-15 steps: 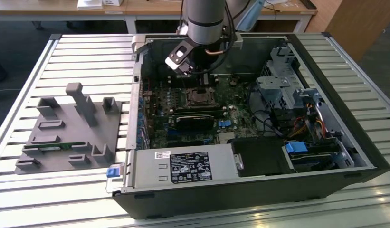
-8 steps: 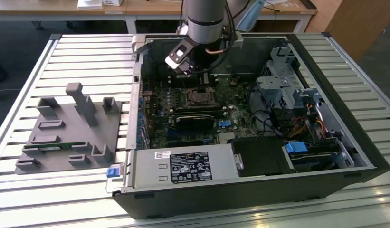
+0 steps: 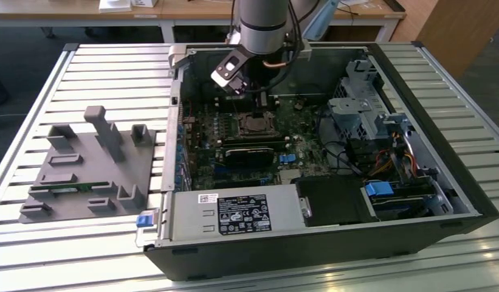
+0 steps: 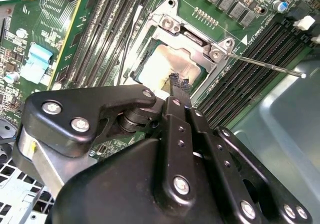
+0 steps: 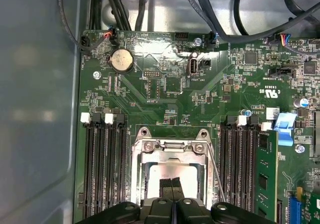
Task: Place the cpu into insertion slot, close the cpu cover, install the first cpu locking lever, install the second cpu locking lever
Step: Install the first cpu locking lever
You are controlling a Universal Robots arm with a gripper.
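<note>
The arm reaches down from above into the open computer case (image 3: 456, 182), which lies on the slatted bench (image 3: 111, 67). In the exterior view the gripper (image 3: 239, 88) hangs just above the insertion slot (image 3: 254, 125), near the middle of the green board (image 5: 170, 84).

In the second wrist view the gripper (image 4: 180, 84) is clenched, its two dark fingers pressed flat together with nothing visible between them. The tips sit right at the silver top of the cpu (image 4: 162, 67); whether they actually touch it, I cannot tell.

The cpu itself lies seated in the slot, square to it. The cpu cover (image 4: 192, 39), that grey metal frame, lies around the chip, which shows through its window.

One thin wire lever (image 4: 265, 65) juts out from the corner of the cover and across the neighbouring memory slots (image 4: 240, 92), its end free in the air. In the first wrist view the fingertips (image 5: 165, 186) meet along a thin seam over the chip.

A round coin battery (image 5: 121, 60) sits farther up the board. Off to the exterior view's left, well apart from the case, a grey holder block (image 3: 87, 164) rests on the bench. The power supply box (image 3: 233, 214) lies along the near edge of the case.
</note>
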